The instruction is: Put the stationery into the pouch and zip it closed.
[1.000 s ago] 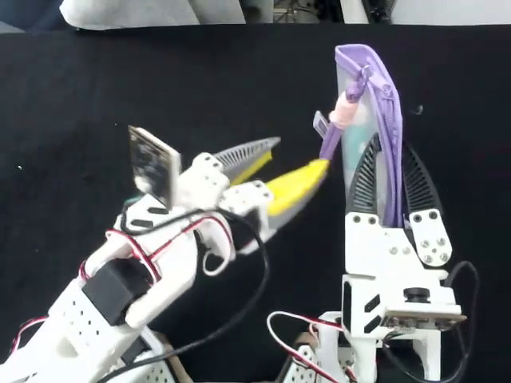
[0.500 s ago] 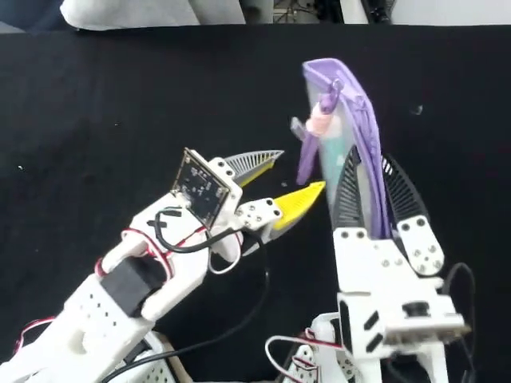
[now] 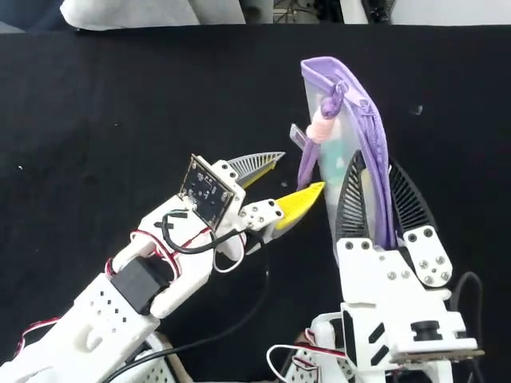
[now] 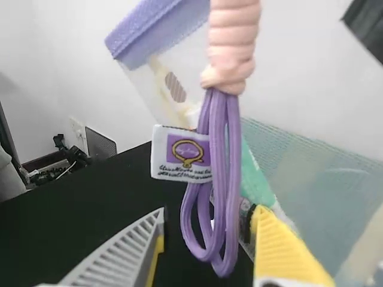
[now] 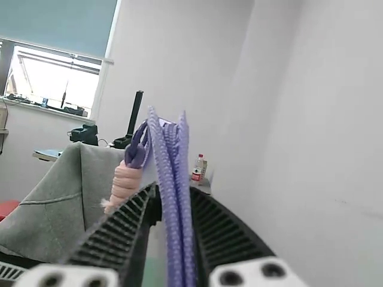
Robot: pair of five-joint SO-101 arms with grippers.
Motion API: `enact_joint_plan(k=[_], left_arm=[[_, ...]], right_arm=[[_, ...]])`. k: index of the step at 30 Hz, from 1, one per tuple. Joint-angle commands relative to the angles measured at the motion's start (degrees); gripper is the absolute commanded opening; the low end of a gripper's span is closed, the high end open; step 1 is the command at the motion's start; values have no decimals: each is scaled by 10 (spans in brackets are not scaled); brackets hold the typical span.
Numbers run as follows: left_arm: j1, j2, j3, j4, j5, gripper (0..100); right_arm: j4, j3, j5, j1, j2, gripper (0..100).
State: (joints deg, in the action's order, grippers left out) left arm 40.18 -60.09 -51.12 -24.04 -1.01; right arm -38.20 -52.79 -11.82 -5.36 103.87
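Black table [image 3: 120, 96] underneath. At left, left gripper [image 3: 299, 171] [image 4: 209, 216] open, grey and yellow fingers spread wide, gripping nothing, just beside the pouch's zip pull. Between those fingers in the left wrist view, a purple cord loop [image 4: 212, 197] [image 3: 306, 166], hanging free, touching neither finger as far as can be told. Above the loop, a pink wrapped knot [image 4: 230, 42] [image 3: 322, 124] and a small white label [image 4: 182, 160]. To the right, pouch [image 3: 329, 120] [image 4: 157, 23] [image 5: 172, 158] held upright off the table, purple zip edge along the top and one side. Inside, seen through the clear mesh wall: a teal item [image 3: 338, 153] [image 4: 258, 182] and a pale cream stick [image 4: 170, 89]; exact kind not clear. Zip open or closed: cannot tell. Further right, right gripper [image 3: 377, 171] [image 5: 172, 197] clamped on the pouch's lower part, black ribbed fingers pressed on either side of the purple edge.
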Motion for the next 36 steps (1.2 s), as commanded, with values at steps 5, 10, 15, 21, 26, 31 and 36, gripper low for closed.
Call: enact_joint_plan(k=[5, 10, 15, 21, 26, 31, 36], left_arm=[[-6, -8, 10, 10, -3, 26], [-6, -8, 10, 9, -3, 27], [-35, -9, 29, 8, -3, 29], [-160, -8, 79, 11, 2, 29], [-227, -5, 102, 12, 3, 29], [-270, -1, 106, 47, 3, 29], [-296, -1, 103, 47, -2, 29]], right_arm=[[0, 30, 4, -7, 44, 11], [0, 29, 4, -6, 44, 11], [-19, 31, 4, -7, 44, 11], [-31, 34, -1, -8, 40, 11], [-44, 53, -2, -43, 40, 11], [-70, 99, -2, -54, 39, 11], [-97, 155, -5, -53, 38, 11]])
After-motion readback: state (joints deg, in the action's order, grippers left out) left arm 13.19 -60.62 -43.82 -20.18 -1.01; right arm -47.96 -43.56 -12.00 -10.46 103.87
